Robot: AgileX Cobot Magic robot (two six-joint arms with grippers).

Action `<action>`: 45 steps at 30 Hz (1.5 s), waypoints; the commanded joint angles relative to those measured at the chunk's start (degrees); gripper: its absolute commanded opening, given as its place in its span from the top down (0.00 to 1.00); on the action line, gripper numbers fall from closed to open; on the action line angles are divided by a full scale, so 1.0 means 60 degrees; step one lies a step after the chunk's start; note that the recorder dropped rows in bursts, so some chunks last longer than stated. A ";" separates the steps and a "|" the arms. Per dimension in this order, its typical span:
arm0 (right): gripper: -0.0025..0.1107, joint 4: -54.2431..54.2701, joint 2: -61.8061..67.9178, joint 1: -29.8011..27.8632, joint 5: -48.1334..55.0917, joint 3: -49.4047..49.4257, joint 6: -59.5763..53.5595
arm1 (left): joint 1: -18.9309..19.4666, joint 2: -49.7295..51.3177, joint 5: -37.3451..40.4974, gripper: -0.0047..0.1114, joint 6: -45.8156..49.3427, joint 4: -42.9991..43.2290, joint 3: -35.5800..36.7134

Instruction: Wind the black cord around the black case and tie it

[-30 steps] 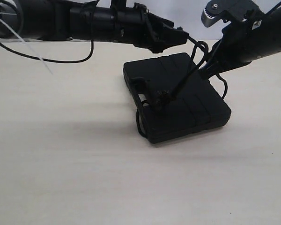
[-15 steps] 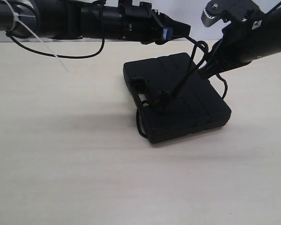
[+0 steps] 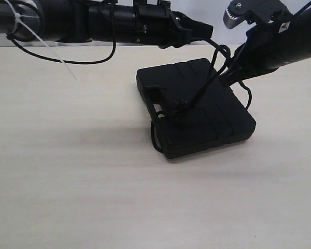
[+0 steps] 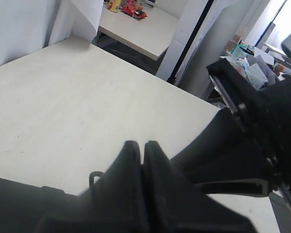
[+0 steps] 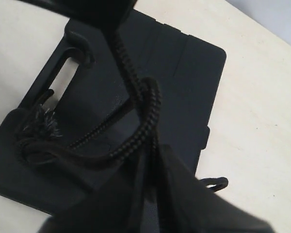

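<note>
The black case (image 3: 217, 122) lies flat on the pale table, its handle toward the left. The black cord (image 3: 202, 94) is knotted on the lid beside the handle, its frayed tuft (image 5: 46, 121) showing there. From the knot one braided strand rises taut into my right gripper (image 3: 227, 75), which is shut on it above the case's far right edge. In the right wrist view the cord (image 5: 148, 116) runs between the fingers of the right gripper (image 5: 153, 148) over the case (image 5: 189, 68). Another strand climbs to my left gripper (image 3: 209, 32), held high behind the case. The left gripper (image 4: 141, 144) has its jaws pressed together.
A slack cord loop (image 3: 155, 136) hangs off the case's front left corner, and another loop (image 5: 216, 183) lies on the table by its far side. The left arm (image 3: 109, 23) spans the back with a loose cable (image 3: 67, 63). Bare table (image 3: 67, 166) lies in front.
The left arm has slid slightly right, its gripper staying high behind the case. The right arm, the case and the knot stay put.
</note>
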 commanded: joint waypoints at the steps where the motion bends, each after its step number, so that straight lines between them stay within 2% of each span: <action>1: 0.73 -0.0241 -0.0138 0.0009 0.0079 -0.0010 0.0543 | -0.0022 -0.0035 0.0143 0.96 -0.0229 -0.0115 -0.0075; 3: 0.55 -0.0804 -0.0668 0.0009 0.0425 -0.0185 0.0564 | 0.0037 -0.0154 0.0147 0.96 -0.0248 -0.0115 -0.0075; 6: 0.53 -0.1039 -0.1431 0.0009 0.0447 -0.0210 0.0317 | 0.0109 -0.0294 0.0240 0.96 -0.0310 -0.0115 -0.0119; 10: 0.67 0.0017 -0.1768 0.0009 0.0481 -0.0210 -0.1198 | 0.0109 -0.0499 0.0845 0.96 -0.0276 -0.0115 -0.0119; 14: 0.68 0.1802 -0.1294 0.0009 0.0656 -0.0210 -0.3407 | 0.0109 -0.0767 0.0913 0.96 -0.0276 -0.0115 -0.0119; 16: 0.68 0.2057 -0.0970 0.0009 0.0635 -0.0210 -0.3984 | 0.0109 -0.0787 0.0913 0.96 -0.0276 -0.0115 -0.0119; 23: 0.69 0.2057 -0.0188 0.0009 -0.0440 -0.0210 -0.3995 | 0.0109 -0.0783 0.0894 0.96 -0.0276 -0.0115 -0.0119; 24: 0.71 0.2057 -0.0151 0.0009 -0.0460 -0.0210 -0.3995 | 0.0109 -0.0783 0.0894 0.96 -0.0276 -0.0115 -0.0119; 27: 0.94 0.2057 -0.0107 0.0009 -0.0573 -0.0210 -0.3977 | 0.0109 -0.0783 0.0894 0.96 -0.0276 -0.0115 -0.0119; 31: 0.94 0.2314 -0.0211 0.0009 -0.0631 -0.0210 -0.3780 | 0.0109 -0.0783 0.0393 0.96 -0.0659 -0.0115 -0.0119; 33: 0.94 0.2314 -0.0347 -0.0014 -0.0631 -0.0210 -0.3717 | 0.0109 -0.0783 -0.0034 0.91 -0.0771 -0.0042 -0.0119; 34: 0.94 0.2314 -0.0486 -0.0014 -0.0631 -0.0210 -0.3694 | 0.0109 -0.0783 -0.0286 0.83 -0.0820 0.0115 -0.0119; 39: 0.94 0.2293 -0.0659 -0.0067 -0.0832 -0.0210 -0.3093 | 0.0149 -0.0838 -0.0110 0.57 -0.1068 0.0596 -0.0119; 42: 0.94 0.2274 -0.0656 -0.0459 -0.0841 -0.0210 -0.2591 | 0.0371 -0.1066 -0.0344 0.51 -0.1532 0.2283 -0.0119; 45: 0.94 0.2274 -0.0656 -0.1141 -0.0884 -0.0210 -0.2037 | 0.0779 -0.1296 -0.0550 0.51 -0.3170 0.4682 -0.0119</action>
